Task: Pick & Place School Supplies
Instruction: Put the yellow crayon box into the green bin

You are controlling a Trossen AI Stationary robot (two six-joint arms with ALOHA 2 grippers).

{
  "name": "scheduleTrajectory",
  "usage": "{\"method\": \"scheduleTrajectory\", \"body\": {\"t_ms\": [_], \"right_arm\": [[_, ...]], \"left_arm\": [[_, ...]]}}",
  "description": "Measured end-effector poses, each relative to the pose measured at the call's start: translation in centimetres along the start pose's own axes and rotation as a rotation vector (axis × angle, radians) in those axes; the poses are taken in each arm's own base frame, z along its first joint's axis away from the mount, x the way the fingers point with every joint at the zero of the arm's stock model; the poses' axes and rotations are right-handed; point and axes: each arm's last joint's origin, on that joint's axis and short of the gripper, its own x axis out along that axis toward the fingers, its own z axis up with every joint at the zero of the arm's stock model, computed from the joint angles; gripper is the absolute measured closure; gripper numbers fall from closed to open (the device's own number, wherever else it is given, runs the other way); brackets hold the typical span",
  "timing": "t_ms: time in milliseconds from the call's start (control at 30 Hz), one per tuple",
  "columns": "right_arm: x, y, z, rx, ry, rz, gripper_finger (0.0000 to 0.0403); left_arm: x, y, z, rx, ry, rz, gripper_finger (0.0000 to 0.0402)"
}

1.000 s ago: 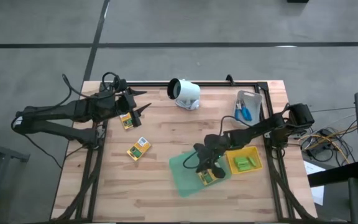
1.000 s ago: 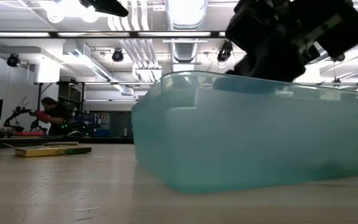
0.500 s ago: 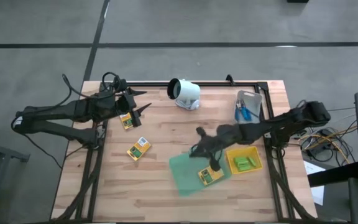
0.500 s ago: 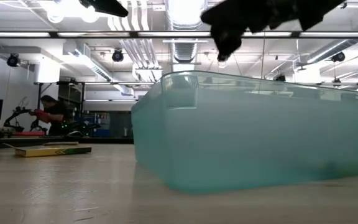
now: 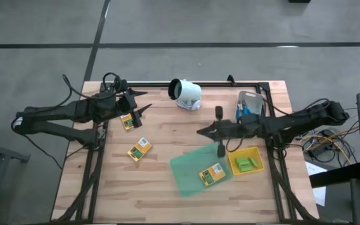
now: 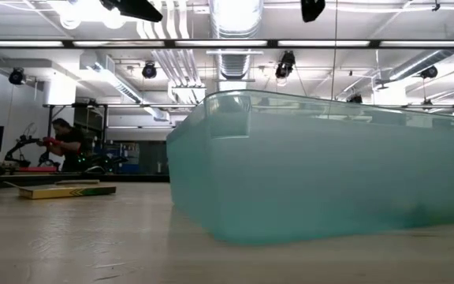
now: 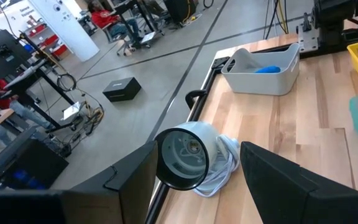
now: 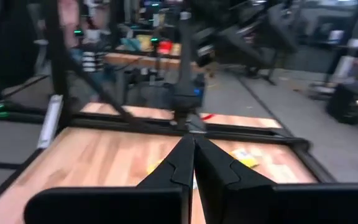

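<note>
From above, the left gripper was seen at the table's far left corner, its fingers parted with nothing between them, just beside a yellow-and-green packet. A second packet lay nearer the front, well apart from both arms. The right gripper was stretched over the middle of the table, its fingers pressed together and empty. A third packet rested on the green tray, and light-green blocks lay in the yellow tray just beside it. Blue-handled scissors were seen in a grey bin at the far right, and a white lamp-like object stood at the far edge.

In the low view, the translucent wall of the green tray filled about a third of the frame, with one packet lying flat on the wood far off to one side. A person was visible in the room behind.

In the left wrist view, the two dark fingers were held apart with nothing gripped; the white lamp-like object and the grey bin, with something blue inside, were seen beyond.

In the right wrist view, the fingers were closed against each other, and a packet was made out on the table beyond them
</note>
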Motion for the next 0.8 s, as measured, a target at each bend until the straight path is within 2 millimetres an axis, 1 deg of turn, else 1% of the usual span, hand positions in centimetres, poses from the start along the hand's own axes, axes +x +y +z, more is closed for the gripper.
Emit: {"method": "scheduleTrajectory", "body": {"t_ms": [100, 200, 267, 467, 600, 733, 800], "right_arm": [[-0.6, -0.3, 0.2, -0.053, 0.018, -0.063, 0.0387], [-1.3, -0.7, 0.4, -0.116, 0.043, -0.124, 0.0369], [-1.9, -0.9, 0.7, -0.147, 0.051, -0.162, 0.0353], [-3.5, -1.5, 2.1, -0.187, 0.002, -0.246, 0.0293], [-4.5, -1.9, 2.8, -0.176, -0.025, -0.305, 0.0257], [-5.0, -2.3, 2.9, -0.112, -0.021, -0.435, 0.0228], [-5.2, -2.6, 2.9, -0.093, -0.012, -0.528, 0.0216]], "left_arm": [[0.0, 0.0, 0.0, 0.000, 0.000, 0.000, 0.0165], [0.0, 0.0, 0.0, 0.000, -0.001, 0.000, 0.0165], [0.0, 0.0, 0.0, 0.000, -0.001, 0.000, 0.0165], [0.0, 0.0, 0.0, -0.001, -0.002, 0.000, 0.0165], [0.0, 0.0, 0.0, -0.001, -0.002, 0.000, 0.0165], [0.0, 0.0, 0.0, -0.001, -0.002, 0.000, 0.0165], [0.0, 0.0, 0.0, -0.001, -0.002, 0.000, 0.0165]]}}
